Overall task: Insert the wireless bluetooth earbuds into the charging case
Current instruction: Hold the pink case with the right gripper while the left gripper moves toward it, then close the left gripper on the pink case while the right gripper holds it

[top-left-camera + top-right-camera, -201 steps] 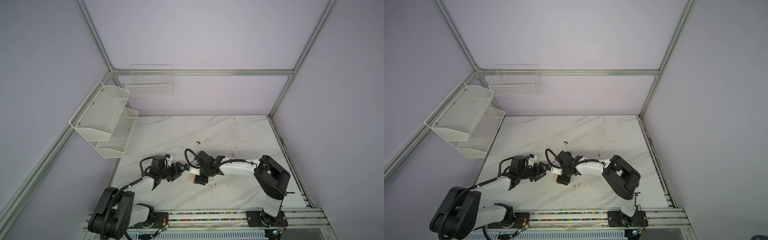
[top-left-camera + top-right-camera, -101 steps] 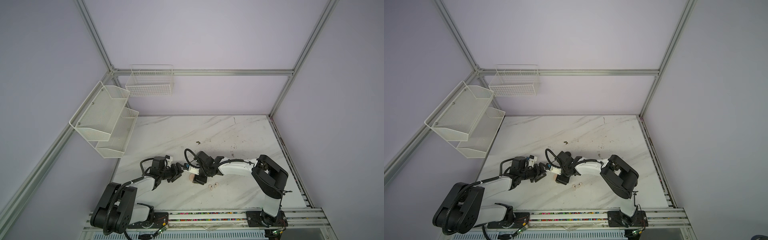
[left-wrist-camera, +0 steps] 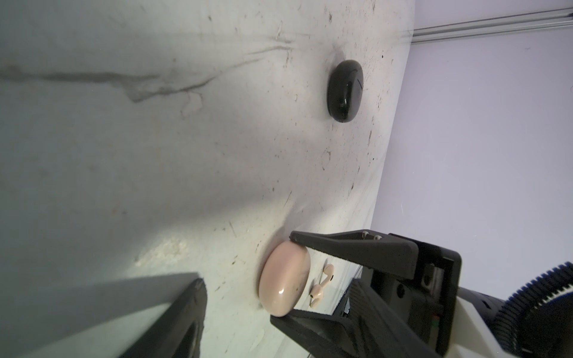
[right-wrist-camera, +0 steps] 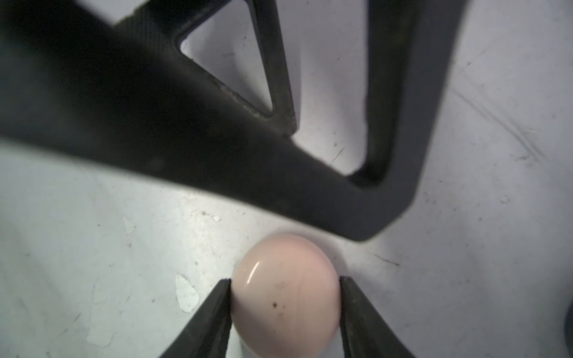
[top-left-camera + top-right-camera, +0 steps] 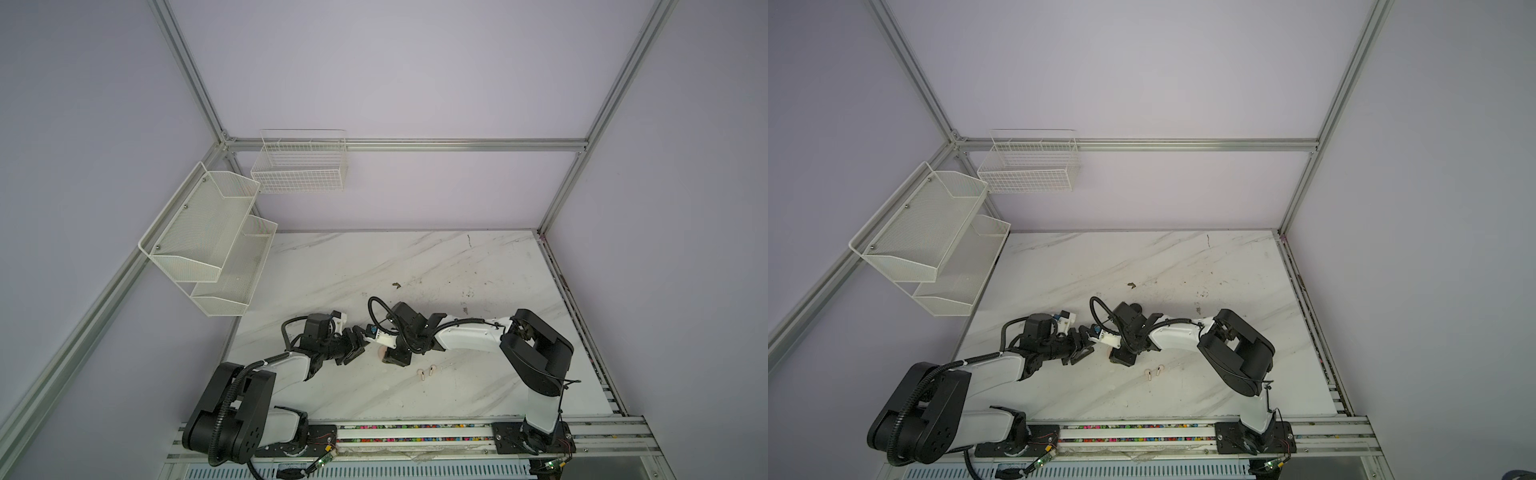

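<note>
The right hand [image 4: 285, 280] pinches the shut pink case [image 3: 283, 280] across its widest sides as it lies flat on the counter [image 3: 155, 155]. The left hand [image 5: 360, 344] hangs just beside it, wide and empty. Two pink earbuds [image 3: 317, 293] lie loose near the case. All of it is likely light, hard and glossy. The rounded shell could squirt free, so squeeze at mid-height, and the buds look best pinched by the stem.

Both top views look steeply down from high at the front over my whole white marble surface [image 5: 374, 266]. My left wrist camera skims it low, my right peers close; both share the glossy pale pink round case [image 4: 285, 297].
</note>
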{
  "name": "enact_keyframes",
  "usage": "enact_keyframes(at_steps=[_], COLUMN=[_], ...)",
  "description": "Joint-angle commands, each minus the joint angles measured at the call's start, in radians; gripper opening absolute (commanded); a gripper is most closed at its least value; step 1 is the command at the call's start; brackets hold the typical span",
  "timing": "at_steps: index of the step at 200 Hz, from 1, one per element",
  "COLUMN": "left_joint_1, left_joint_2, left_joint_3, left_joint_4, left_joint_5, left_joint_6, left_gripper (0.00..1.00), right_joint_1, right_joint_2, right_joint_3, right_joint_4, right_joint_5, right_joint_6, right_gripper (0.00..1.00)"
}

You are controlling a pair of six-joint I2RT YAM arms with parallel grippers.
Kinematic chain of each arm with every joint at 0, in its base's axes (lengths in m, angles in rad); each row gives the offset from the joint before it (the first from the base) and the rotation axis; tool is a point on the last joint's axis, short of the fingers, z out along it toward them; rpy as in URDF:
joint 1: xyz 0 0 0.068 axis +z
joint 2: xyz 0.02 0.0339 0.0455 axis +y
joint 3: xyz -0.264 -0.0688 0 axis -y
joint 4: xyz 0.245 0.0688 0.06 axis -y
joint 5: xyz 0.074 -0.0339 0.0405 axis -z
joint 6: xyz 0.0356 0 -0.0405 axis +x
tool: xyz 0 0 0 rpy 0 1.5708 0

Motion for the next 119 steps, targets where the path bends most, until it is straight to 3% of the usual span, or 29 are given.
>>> enact_keyframes(at_steps=[1,51,81,119], left_joint_1=[-0.001,-0.001,-0.001,-0.006], left_joint_2=[0.005,-0.002,0.028,0.076], left_joint_3=[-0.031,-0.053,-0.074,-0.096], left_joint_4=[0.056,0.109,0.171,0.321], left_joint_5=[0.027,0.054,0.098,0.174], left_joint_6=[-0.022,-0.051,-0.098,-0.165], left_gripper=[0.73,0.73,0.66,0.66], right_joint_1=[0.015,0.007,-0.029,-0.042], right_joint_2=[0.005,-0.054,-0.101,-0.123], right_joint_3=[-0.018,-0.085,-0.148,-0.203], right_joint_4=[-0.020,0.059,0.165,0.306], right_joint_5=[-0.017,-0.023,-0.050,-0.084], right_joint_6=[-0.010,0.034,0.093,0.168], right_gripper=[0.52,0.50,0.48,0.47])
